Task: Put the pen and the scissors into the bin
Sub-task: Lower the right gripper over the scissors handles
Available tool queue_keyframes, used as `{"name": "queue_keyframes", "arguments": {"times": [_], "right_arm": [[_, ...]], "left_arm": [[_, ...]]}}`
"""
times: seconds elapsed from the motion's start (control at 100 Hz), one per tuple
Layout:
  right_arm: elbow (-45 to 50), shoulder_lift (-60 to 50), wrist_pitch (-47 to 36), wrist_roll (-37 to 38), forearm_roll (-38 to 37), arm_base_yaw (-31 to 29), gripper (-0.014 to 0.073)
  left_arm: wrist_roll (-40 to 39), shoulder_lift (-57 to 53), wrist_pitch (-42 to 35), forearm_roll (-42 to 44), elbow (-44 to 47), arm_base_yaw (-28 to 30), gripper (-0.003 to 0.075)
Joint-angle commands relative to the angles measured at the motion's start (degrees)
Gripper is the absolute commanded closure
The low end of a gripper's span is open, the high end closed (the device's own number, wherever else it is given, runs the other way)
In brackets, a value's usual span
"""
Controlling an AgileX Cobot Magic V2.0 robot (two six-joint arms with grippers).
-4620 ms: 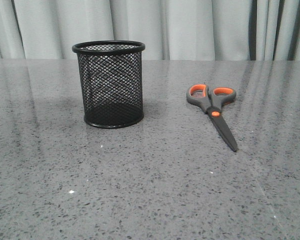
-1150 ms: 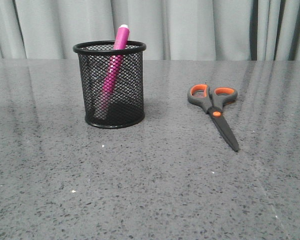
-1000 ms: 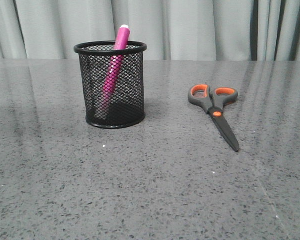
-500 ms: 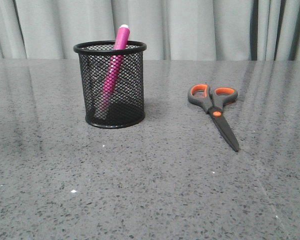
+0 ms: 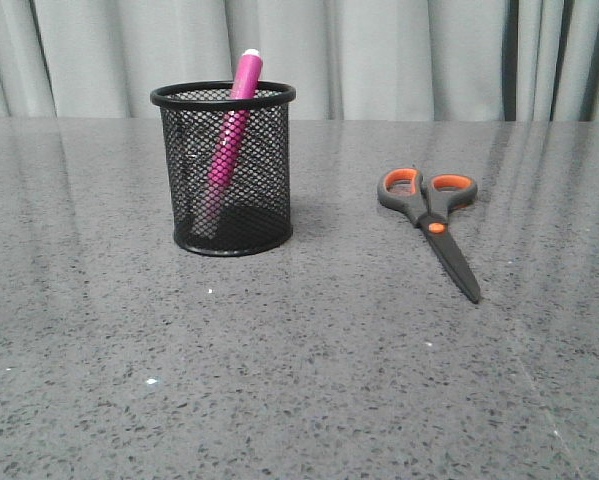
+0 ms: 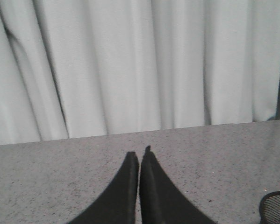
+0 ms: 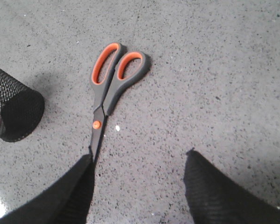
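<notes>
— Where do things stand?

— The pen [image 5: 230, 130] leans inside the bin [image 5: 226, 170], its cap poking above the rim. The scissors [image 5: 431, 222] lie flat on the table [image 5: 299, 380], well apart from the bin, toward my right side.

— Which claw should take them?

— My right gripper [image 7: 139, 161]. In its wrist view the fingers are spread wide with nothing between them, hanging over the blade end. My left gripper [image 6: 139, 158] has its fingers pressed together on nothing, and its view shows mostly curtain [image 6: 130, 65], with only an edge of the bin and the pen tip at one corner. I judge it farther from the scissors.

— How do they lie against your right claw?

— Their long axis runs from the orange-lined handles, far from me, to the blade tip, near me. The tip slips behind one of my fingers [image 7: 76, 186], so the blades sit off to that finger's side rather than centred in the gap. The handles and the orange pivot are beyond my fingertips.

— So what does the grasp need?

— I think a shift sideways toward that finger, and forward, so the pivot falls between the jaws.
</notes>
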Motion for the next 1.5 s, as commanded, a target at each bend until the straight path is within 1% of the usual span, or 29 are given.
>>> {"name": "queue_keyframes", "arguments": {"times": [0.0, 0.19, 0.27, 0.36, 0.44, 0.51, 0.61, 0.67, 0.84, 0.9, 0.96, 1.0, 1.08, 1.24, 1.49], "right_arm": [[-2.9, 2.0, -2.1, -1.2, 2.6, 0.1, 0.0212], [-2.8, 5.4, -3.0, -1.2, 8.2, 0.1, 0.0213], [-3.0, 6.3, -2.9, -1.8, 9.0, 0.1, 0.0213], [-4.2, 7.6, -0.3, -5.7, 9.0, 0.1, 0.0213], [-6.2, 9.2, 2.9, -6.5, 8.4, 0.2, 0.0214], [-8.8, 11.0, 5.2, -6.3, 5.3, 1.5, 0.0214], [-12.8, 13.8, 7.5, -2.7, -0.2, 5.3, 0.0214], [-15.0, 15.2, 8.1, 1.5, -4.8, 8.3, 0.0214], [-21.3, 20.1, 9.0, 15.8, -22.2, 18.7, 0.0214], [-23.2, 22.2, 9.7, 20.8, -26.4, 21.2, 0.0214], [-25.2, 24.7, 10.6, 23.4, -29.3, 23.4, 0.0214], [-26.2, 26.3, 11.0, 25.0, -30.2, 24.2, 0.0214], [-27.9, 29.8, 10.8, 25.6, -30.3, 25.2, 0.0213], [-30.1, 35.7, 10.1, 27.3, -30.3, 25.3, 0.0213], [-31.4, 39.8, 9.5, 27.4, -29.7, 25.3, 0.0213]], "left_arm": [[-0.7, -0.1, -3.1, -0.4, -1.5, 1.6, 0.0742], [-0.7, -0.1, -2.7, -0.4, -1.5, 2.3, 0.0742], [-0.7, -0.1, -2.4, -0.4, -1.5, 2.3, 0.0742], [-0.7, -0.1, -2.4, -0.4, -1.5, 2.3, 0.0742], [-0.7, -0.1, -2.4, -0.4, -1.5, 2.3, 0.0742], [-0.7, -0.1, -2.4, -0.4, -1.5, 2.3, 0.0742], [-0.7, -0.1, -2.4, -0.4, -1.5, 2.3, 0.0742], [-0.7, -0.1, -2.4, -0.4, -1.5, 2.3, 0.0742], [-0.7, -0.1, -2.4, -0.4, -1.5, 2.3, 0.0742], [-0.7, -0.1, -2.4, -0.4, -1.5, 2.3, 0.0742], [-0.7, -0.1, -2.4, -0.4, -1.5, 2.3, 0.0742], [-0.7, -0.1, -2.4, -0.4, -1.5, 2.3, 0.0742], [-0.7, -0.1, -2.4, -0.4, -1.5, 2.3, 0.0742], [-0.7, -0.1, -1.8, -0.4, -1.5, 2.3, 0.0742], [-0.7, -0.1, -1.5, -0.4, -1.5, 2.3, 0.0742]]}}
